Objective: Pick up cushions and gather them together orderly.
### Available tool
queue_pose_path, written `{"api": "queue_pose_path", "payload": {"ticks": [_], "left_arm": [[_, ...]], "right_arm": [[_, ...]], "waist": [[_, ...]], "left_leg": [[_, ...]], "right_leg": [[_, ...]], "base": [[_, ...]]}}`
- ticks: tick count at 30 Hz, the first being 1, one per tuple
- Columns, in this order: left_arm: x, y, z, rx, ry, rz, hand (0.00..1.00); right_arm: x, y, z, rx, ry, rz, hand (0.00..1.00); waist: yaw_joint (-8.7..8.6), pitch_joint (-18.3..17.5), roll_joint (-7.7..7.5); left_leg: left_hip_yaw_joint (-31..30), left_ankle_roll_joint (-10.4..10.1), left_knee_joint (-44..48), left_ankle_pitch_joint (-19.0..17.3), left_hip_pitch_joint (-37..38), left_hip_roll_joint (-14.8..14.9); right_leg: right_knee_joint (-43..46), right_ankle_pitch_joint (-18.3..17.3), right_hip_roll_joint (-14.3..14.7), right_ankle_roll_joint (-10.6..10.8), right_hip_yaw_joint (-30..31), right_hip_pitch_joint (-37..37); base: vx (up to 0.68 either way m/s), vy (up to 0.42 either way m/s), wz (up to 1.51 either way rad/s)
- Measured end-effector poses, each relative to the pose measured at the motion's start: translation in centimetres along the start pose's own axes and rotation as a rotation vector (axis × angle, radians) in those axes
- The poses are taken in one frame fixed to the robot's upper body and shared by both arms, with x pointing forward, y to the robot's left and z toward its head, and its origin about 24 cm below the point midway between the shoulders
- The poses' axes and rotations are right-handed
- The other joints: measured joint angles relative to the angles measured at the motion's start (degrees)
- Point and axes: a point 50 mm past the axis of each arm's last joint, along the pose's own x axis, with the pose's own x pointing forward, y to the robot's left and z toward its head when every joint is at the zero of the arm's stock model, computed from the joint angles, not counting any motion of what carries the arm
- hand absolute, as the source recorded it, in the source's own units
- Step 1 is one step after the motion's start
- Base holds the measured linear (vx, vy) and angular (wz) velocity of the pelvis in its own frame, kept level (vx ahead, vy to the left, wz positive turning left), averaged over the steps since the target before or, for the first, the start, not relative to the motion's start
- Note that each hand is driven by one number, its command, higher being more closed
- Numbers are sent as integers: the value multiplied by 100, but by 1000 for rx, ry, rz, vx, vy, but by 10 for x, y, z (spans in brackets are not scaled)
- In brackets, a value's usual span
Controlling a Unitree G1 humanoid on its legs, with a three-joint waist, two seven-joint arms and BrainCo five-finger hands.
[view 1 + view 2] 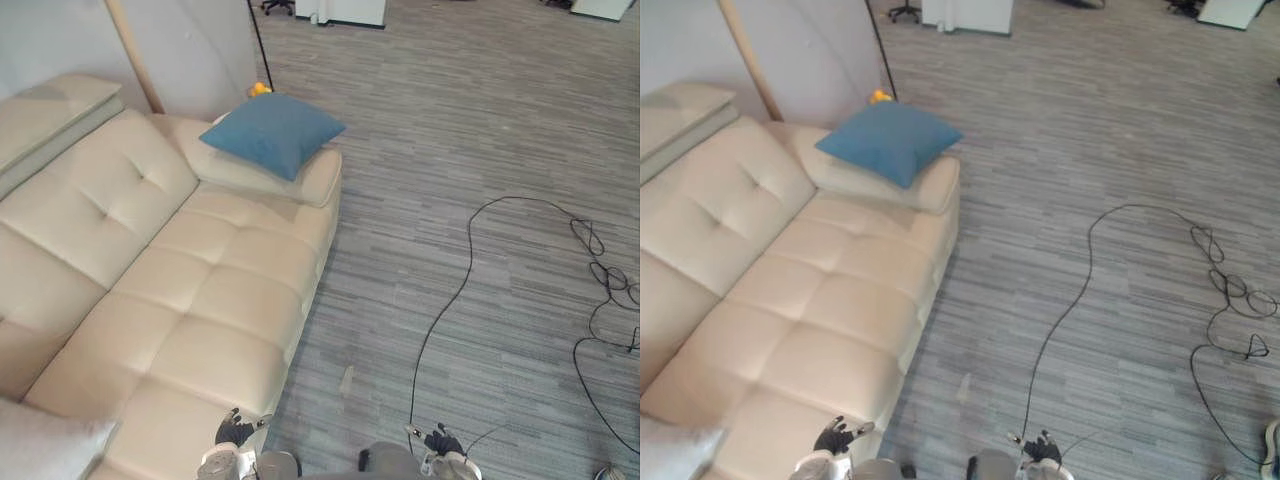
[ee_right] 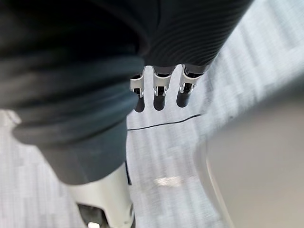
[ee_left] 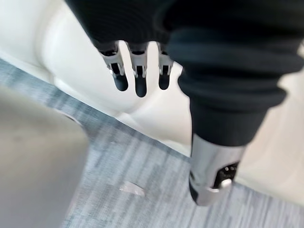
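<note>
A blue cushion (image 1: 272, 132) lies on the far armrest of the cream sofa (image 1: 215, 300). A pale grey cushion (image 1: 45, 445) pokes in at the sofa's near left corner. My left hand (image 1: 235, 432) hangs low over the sofa's front edge, open and holding nothing; its fingers (image 3: 137, 78) hang relaxed above the sofa's rim. My right hand (image 1: 440, 440) hangs over the carpet to the right of the sofa, also open and holding nothing, its fingers (image 2: 159, 95) loose above the floor. Both hands are far from the blue cushion.
Grey striped carpet (image 1: 480, 130) spreads to the right of the sofa. A grey partition (image 1: 190, 45) with a wooden pole (image 1: 135, 55) leaning on it stands behind the armrest, with a small yellow object (image 1: 259, 89) beside it. A chair base (image 1: 278, 6) stands at the far end.
</note>
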Motion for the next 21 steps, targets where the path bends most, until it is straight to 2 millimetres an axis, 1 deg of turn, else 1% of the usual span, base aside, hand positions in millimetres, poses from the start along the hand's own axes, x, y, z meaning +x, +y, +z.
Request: {"api": "queue_pose_path", "payload": {"ticks": [1,2,3,4,5,6,7,8,9,10,11,12,13,14,15,16,17,18,19,20,21], "left_arm": [[0,-2,-1,-1,7,-1,0],[0,-3,-3,10,17,-6,0],[2,-5,1,21,10,-14,0],[3,-5,2,32,11,-17,0],[3,-3,-3,48,31,-14,0],[4,3,-2,58,29,-2,0],[4,-1,-3,50,40,-6,0],[3,-4,-5,38,48,-10,0],[3,-6,-6,18,51,-8,0],[2,-7,-8,-3,56,-3,0],[2,-8,-5,-40,47,2,0],[3,-8,-3,-45,38,6,0],[3,-6,-1,-47,28,9,0],[3,-6,3,-49,8,10,0],[3,-6,6,-46,-7,6,0],[3,-6,9,-44,-19,6,0],[3,-7,9,-45,-21,3,0],[3,-8,9,-41,-23,-1,0],[3,-8,10,-39,-26,-1,0],[3,-9,9,-40,-25,-2,0],[2,-8,8,-40,-24,-1,0]], "right_arm": [[1,3,3,-2,-7,6,0],[2,4,6,-1,-14,10,0],[3,5,7,-3,-13,10,0],[4,6,9,-3,-13,11,0],[4,4,8,-3,-4,4,0],[4,3,5,-2,8,0,0],[7,-3,13,-7,-6,-14,0],[9,-3,17,0,-10,-18,0],[9,-6,18,12,-12,-29,0],[9,-9,18,16,-11,-36,0],[8,-9,15,10,-6,-38,0],[8,-8,15,5,-7,-39,0],[7,-7,13,1,0,-39,0],[7,-6,12,0,4,-39,0],[7,-5,13,5,3,-39,0],[9,-2,19,10,-12,-35,0],[9,-3,21,19,-16,-41,0],[10,-1,24,23,-25,-38,0],[10,1,26,25,-29,-36,0],[10,-1,25,24,-24,-40,0],[9,-3,22,23,-17,-46,0]], "waist": [[-77,-1,65],[-119,17,110],[-128,23,108],[-135,47,105],[-154,50,46],[-168,71,-55],[-145,169,137],[-163,169,212],[-174,150,274],[-174,157,336],[-229,188,388],[-209,233,360],[-176,261,350],[-119,282,324],[-62,312,261],[-45,307,269],[-46,292,294],[-44,288,301],[-44,293,309],[-41,294,309],[-28,285,323]], "left_leg": [[27,-7,-164,4,195,115],[46,-13,-315,8,325,241],[54,-13,-378,8,363,298],[45,-13,-457,8,446,354],[-43,-15,-533,7,585,347],[-133,-21,-526,3,704,285],[-310,-93,-447,-23,873,445],[-532,-359,-103,140,802,522],[-687,-498,317,233,668,577],[-813,-569,765,340,496,625],[-1063,-635,2248,821,-167,714],[-1114,-692,2906,999,-481,761],[-1057,-662,3673,786,-846,812],[-936,-686,4018,534,-1129,800],[-769,-620,3970,382,-1275,770],[-552,-542,3600,188,-1508,673],[-409,-500,2875,113,-1641,550],[-311,-469,2240,128,-1723,457],[-281,-349,1285,267,-1798,295],[-243,-313,528,523,-1841,155],[-191,-321,60,785,-1843,88]], "right_leg": [[-439,-16,-27,-63,-282,15],[-1126,80,-12,-168,-543,-9],[-1540,211,-4,-224,-625,-69],[-2071,514,38,-264,-608,-144],[-2974,1194,120,-285,-414,-88],[-3281,1769,84,-348,-274,-28],[-3080,1782,241,-627,-319,117],[-2927,1448,320,-694,-305,131],[-2888,1292,378,-740,-317,185],[-2913,1193,456,-777,-350,331],[-3131,1068,553,-844,-434,691],[-3271,1043,610,-881,-434,909],[-3499,1014,692,-934,-419,1268],[-3697,999,714,-955,-386,1618],[-3846,998,715,-956,-317,1829],[-4103,998,707,-954,-245,2109],[-4281,990,692,-934,-197,2286],[-4380,967,676,-897,-174,2388],[-4485,906,644,-833,-147,2534],[-4553,796,607,-769,-164,2687],[-4578,690,601,-722,-163,2788]], "base": [[394,-70,-21],[403,-97,-14],[417,-155,-11],[437,-207,-12],[463,-229,-5],[501,-264,-19],[485,-254,-20],[563,-326,-28],[448,-267,-11],[558,-319,15],[373,-194,21],[453,-204,18],[330,-118,-14],[400,-142,-29],[368,-118,-38],[343,-72,-39],[404,-30,-33],[405,43,-20],[421,108,-1],[370,125,9],[374,164,3]]}}
